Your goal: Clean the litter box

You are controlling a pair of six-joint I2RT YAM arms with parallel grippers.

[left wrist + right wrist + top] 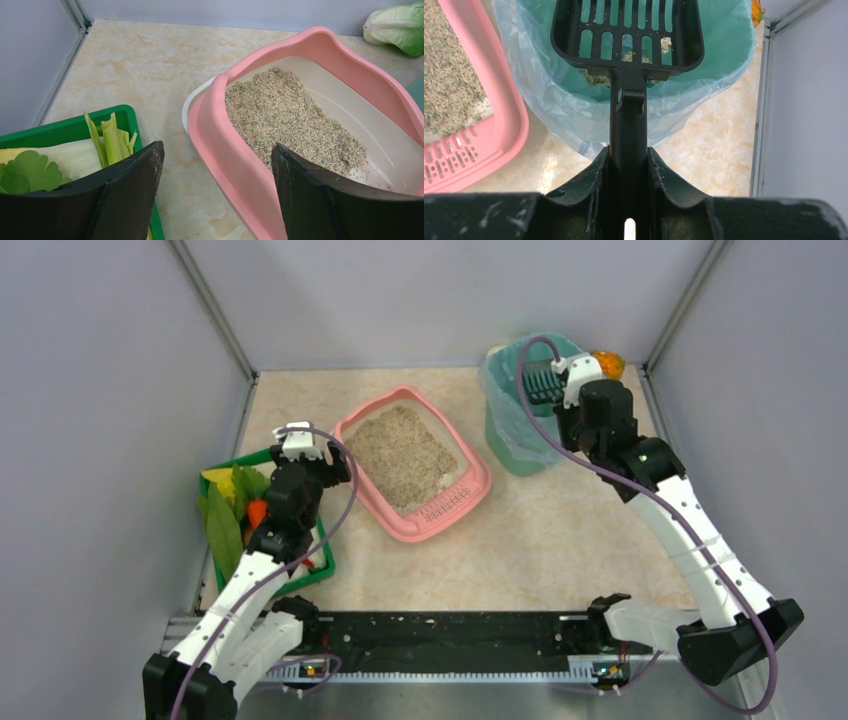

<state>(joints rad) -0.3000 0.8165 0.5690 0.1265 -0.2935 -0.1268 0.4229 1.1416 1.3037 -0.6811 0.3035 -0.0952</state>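
- The right gripper is clamped on the handle of the black slotted litter scoop; the scoop head hangs over the mouth of the teal-lined bin, with a few pale clumps in the bin below, seen through its slots.
- Those clumps are already in the bin, so the empty scoop can be drawn back across the gap between bin and box.
- The bin's liner is loose, crinkled plastic; a scoop edge that dips and catches it could drag the liner out or tip the bin.
- The handle is slim between the jaws; a sharp shake might let it twist or slip in the grip.
- The litter box sits mid-table, slotted ledge toward the arms, between the green tray and the bin, touching neither; beige litter is heaped at its far end.
- The left gripper stands wide open and holds nothing; its fingers straddle the box's left rim, one over the litter and one over the tray side; the tray-side finger is clear of the rim, but whether the other touches it I cannot tell.
- Whether closing there would grip anything I cannot tell either; leaving it unbraced, the box may slide when the scoop next digs in.
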